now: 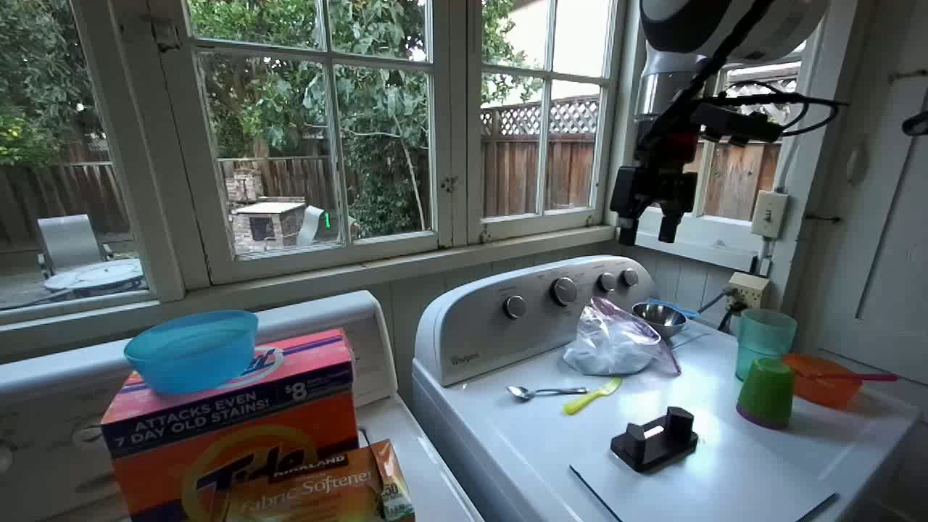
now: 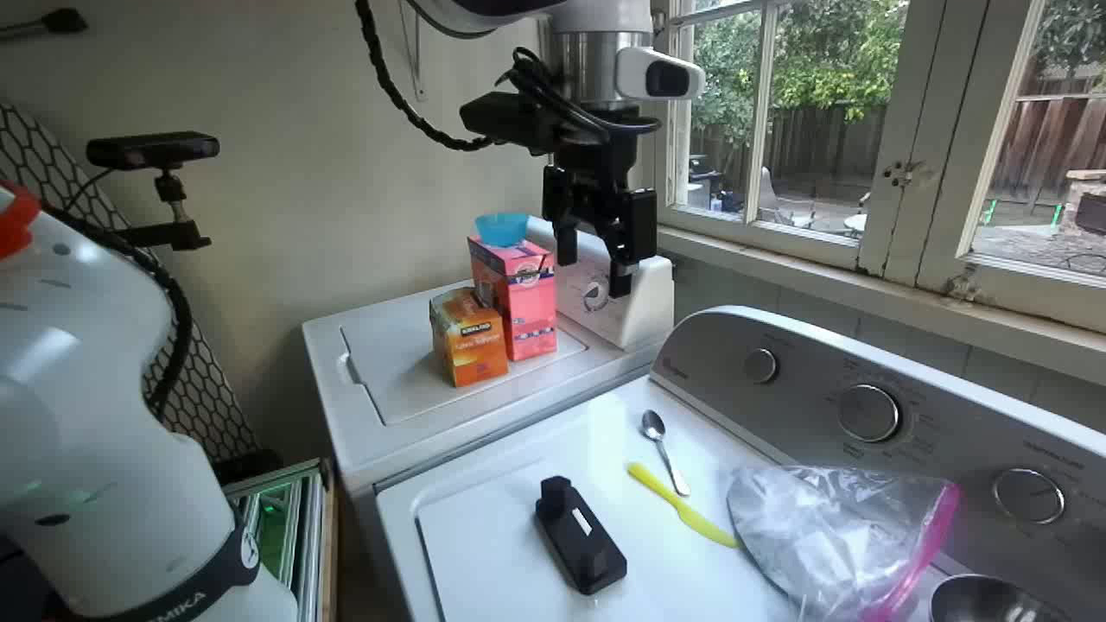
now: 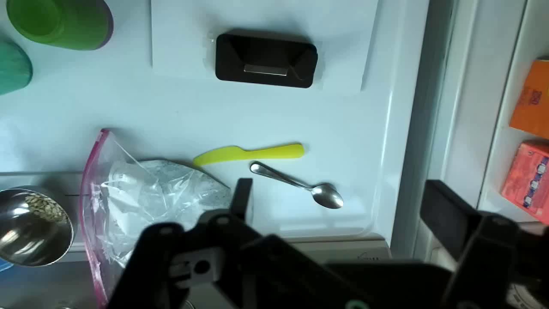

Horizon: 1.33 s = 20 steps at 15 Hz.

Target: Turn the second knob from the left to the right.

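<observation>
Paned Windows [image 1: 384, 152] Overlook White Bench [image 1: 507, 435]

Along the bench's back edge rises a grey control panel [image 1: 478, 341]. On it sits the second knob from the left [image 1: 564, 291], larger than its left-hand neighbour and visible in both exterior views. The end effector [image 1: 647, 233] hangs in the air, well apart from the knob, its jaws spread wide. Near the back-left corner, a spoon [image 1: 540, 394] lies just beside a yellow knife [image 3: 257, 154]. A plastic bag [image 1: 616, 351] sits by the panel, a metal bowl [image 1: 670, 328] toward the back-right corner.
</observation>
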Motion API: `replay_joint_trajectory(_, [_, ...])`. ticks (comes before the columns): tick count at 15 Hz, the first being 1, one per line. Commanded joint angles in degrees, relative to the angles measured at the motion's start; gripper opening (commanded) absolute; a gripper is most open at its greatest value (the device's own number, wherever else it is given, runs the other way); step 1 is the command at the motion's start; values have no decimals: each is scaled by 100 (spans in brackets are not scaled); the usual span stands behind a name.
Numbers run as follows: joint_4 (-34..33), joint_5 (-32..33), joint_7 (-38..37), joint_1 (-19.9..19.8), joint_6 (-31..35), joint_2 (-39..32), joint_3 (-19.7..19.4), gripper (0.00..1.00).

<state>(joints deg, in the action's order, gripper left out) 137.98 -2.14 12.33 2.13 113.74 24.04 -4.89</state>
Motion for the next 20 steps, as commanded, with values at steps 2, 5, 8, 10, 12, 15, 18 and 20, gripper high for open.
replay_joint_trajectory(2, [-10,-20,15,-51,-13,-3,47,100])
replay_joint_trajectory(5, [-10,-20,15,-51,-13,-3,47,100])
replay_joint_trajectory(8, [-43,-34,-29,-52,124,-109,61,100])
replay_joint_trajectory(10, [-155,-88,-114,-32,422,-426,91,100])
replay_joint_trajectory(12, [-234,100,-290,-70,934,-804,197,100])
replay_joint_trajectory(15, [-488,254,-562,-122,1723,-1550,288,100])
replay_joint_trajectory(18, [-823,747,-999,-238,2549,-2259,351,100])
replay_joint_trajectory(20, [-1105,1703,-1466,-348,2931,-2724,322,100])
